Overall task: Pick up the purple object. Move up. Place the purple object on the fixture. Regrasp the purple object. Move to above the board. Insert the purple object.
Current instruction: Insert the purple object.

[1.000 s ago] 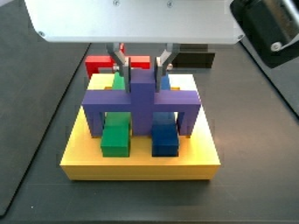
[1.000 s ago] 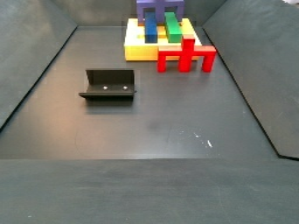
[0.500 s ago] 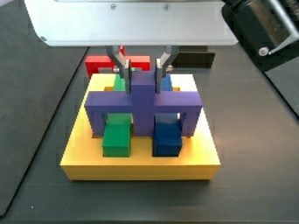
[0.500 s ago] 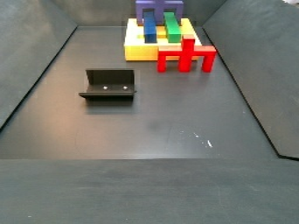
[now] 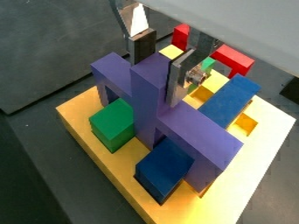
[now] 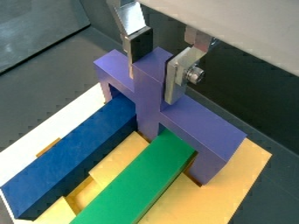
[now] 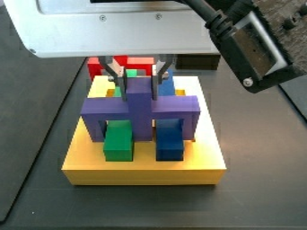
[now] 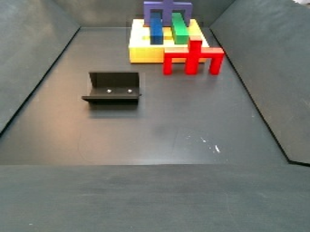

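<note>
The purple object (image 7: 142, 108) stands low on the board (image 7: 144, 171), its arms spanning the green bar (image 7: 118, 142) and the blue bar (image 7: 171, 144). My gripper (image 7: 139, 83) is straight above it, its two fingers clamped on either side of the raised centre ridge. Both wrist views show this grip: the purple object (image 5: 152, 96) (image 6: 152, 105) sits between the plates of the gripper (image 5: 160, 79) (image 6: 156, 79). The fixture (image 8: 112, 88) stands alone on the dark floor, far from the board (image 8: 148, 54). In that side view the purple object (image 8: 166, 11) shows at the frame edge; the gripper is out of view.
A red cross-shaped block (image 8: 194, 59) stands on the floor against the board's side, also seen as the red block (image 7: 102, 65) behind the board. Grey walls enclose the floor (image 8: 158, 136). The wrist camera housing (image 7: 246, 45) hangs above the board's right side.
The gripper and the purple object have come down together, so the object sits lower over the green and blue bars than a second ago.
</note>
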Controlling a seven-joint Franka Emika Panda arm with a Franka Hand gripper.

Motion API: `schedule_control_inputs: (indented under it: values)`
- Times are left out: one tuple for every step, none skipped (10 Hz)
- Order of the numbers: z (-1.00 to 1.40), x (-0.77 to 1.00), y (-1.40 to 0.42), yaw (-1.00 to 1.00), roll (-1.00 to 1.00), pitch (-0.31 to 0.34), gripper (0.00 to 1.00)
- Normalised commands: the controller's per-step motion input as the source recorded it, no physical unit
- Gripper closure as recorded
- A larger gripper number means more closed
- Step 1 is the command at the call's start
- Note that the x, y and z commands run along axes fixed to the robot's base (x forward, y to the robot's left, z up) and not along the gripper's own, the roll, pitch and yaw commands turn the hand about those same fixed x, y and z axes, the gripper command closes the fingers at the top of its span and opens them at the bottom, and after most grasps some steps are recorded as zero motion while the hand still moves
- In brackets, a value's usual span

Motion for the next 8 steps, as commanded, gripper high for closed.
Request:
schedule_control_inputs:
  values:
    - [-0.24,0.00,0.00,0.00,0.07,0.000,1.00]
    - [-0.33,0.01,0.00,0.00,0.00,0.000,1.00]
    - [-0.33,0.02,0.04,0.00,-0.04,0.000,1.00]
    - [-0.33,0.12,0.00,0.00,-0.09,0.023,1.00]
    - [-0.25,0.23,-0.06,0.00,-0.05,0.097,1.00]
    - [-0.23,0.27,-0.14,0.00,-0.01,0.119,1.00]
    - [-0.24,0.29,-0.13,0.00,0.00,0.124,1.00]
    - [-0.24,0.23,-0.01,0.00,0.00,0.096,1.00]
